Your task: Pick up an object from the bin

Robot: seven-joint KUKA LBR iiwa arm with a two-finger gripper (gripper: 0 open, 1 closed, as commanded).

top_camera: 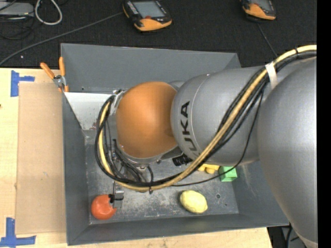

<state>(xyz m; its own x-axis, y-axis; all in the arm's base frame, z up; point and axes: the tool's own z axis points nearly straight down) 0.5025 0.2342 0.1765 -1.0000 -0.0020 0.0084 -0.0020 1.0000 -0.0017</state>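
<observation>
My pincer sits low beside the red ball. I cannot tell if it's open. Next, I think: squeeze, lift.

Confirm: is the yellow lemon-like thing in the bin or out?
In: the yellow lemon-like thing lies on the bin floor.

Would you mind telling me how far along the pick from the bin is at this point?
Done: the arm's orange-covered wrist is down inside the bin, over its left half. In hand: nothing visibly gripped; the wrist's lower end sits beside the red round thing in the near-left corner. Left: grasp and lift. The yellow lemon-like thing and green block lie untouched.
</observation>
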